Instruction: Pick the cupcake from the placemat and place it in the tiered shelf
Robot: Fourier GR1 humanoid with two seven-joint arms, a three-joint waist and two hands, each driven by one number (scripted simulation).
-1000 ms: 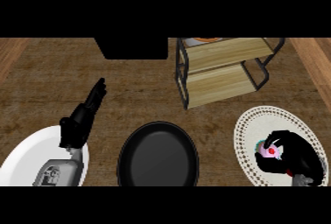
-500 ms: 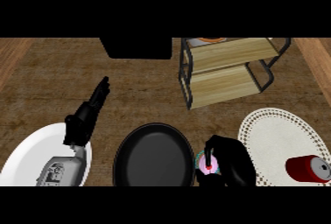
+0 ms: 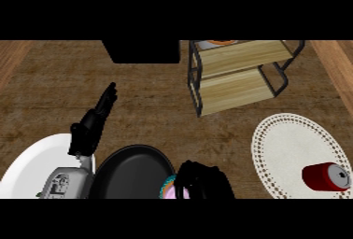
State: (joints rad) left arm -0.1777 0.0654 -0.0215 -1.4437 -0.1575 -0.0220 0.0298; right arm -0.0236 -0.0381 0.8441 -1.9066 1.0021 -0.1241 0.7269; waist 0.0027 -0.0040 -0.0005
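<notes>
While the right hand [image 3: 201, 181] curls round the pink cupcake [image 3: 169, 188] beside the black plate [image 3: 131, 172], the left hand [image 3: 93, 126] stretches flat above that plate's left edge. Right of the plate lies the placemat [image 3: 293, 144]; the tiered shelf [image 3: 238, 74] stands beyond.

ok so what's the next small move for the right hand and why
Probably lift and carry toward the tiered shelf: the right hand is curled round the cupcake low beside the black plate, off the placemat, with the shelf far up the counter.
</notes>
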